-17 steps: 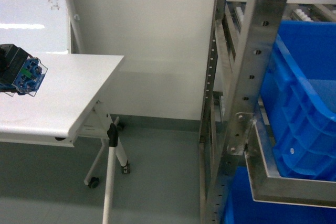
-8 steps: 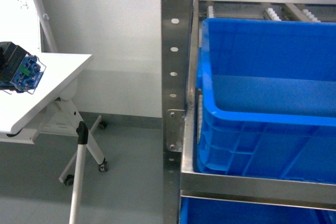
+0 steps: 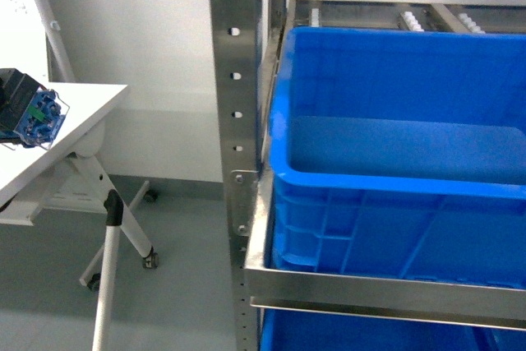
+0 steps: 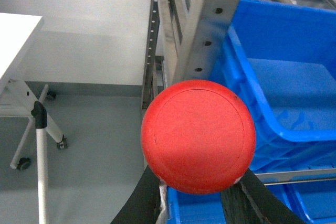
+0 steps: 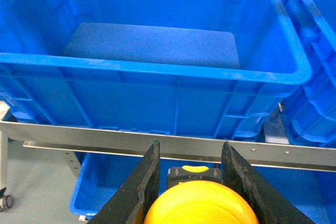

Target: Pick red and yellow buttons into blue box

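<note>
Both grippers pinch buttons: left gripper (image 4: 197, 195) apparently clamps the smooth round red-capped button (image 4: 198, 136), right gripper (image 5: 190, 182) the glossy yellow-capped button (image 5: 199, 205), before the deep, ribbed blue plastic crate (image 5: 157, 72).

1. Steel rack (image 3: 237, 121) of perforated uprights, carrying blue box (image 3: 394, 195) on its upper rail, second blue crate (image 5: 100, 192) on level beneath
2. White folding table (image 3: 74, 113) on castors at left, standing on grey floor (image 3: 173, 302)
</note>
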Tool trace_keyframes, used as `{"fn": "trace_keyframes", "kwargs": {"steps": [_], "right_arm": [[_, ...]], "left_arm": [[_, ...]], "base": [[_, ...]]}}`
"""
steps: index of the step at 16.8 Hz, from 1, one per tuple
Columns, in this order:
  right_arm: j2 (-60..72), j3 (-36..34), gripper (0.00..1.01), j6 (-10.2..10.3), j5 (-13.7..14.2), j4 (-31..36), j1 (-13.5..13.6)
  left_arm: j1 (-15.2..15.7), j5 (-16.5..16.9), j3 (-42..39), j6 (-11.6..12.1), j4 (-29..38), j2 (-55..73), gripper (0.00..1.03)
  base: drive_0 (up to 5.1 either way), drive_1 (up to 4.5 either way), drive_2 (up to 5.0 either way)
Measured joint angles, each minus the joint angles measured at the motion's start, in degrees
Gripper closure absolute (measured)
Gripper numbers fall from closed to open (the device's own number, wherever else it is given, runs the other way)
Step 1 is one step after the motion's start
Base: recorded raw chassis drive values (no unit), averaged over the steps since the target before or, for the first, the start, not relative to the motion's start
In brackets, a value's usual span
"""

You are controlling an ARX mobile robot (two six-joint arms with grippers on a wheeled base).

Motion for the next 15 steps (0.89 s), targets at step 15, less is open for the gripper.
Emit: {"fn": "trace_keyframes", "kwargs": {"steps": [15], "right_arm": [[0.0,0.0,0.69,0.0,0.0,0.0,0.0]], "left_arm": [[0.0,0.0,0.0,0.0,0.0,0.0,0.84]], "base": [[5.0,-2.41,-2.4]]}}
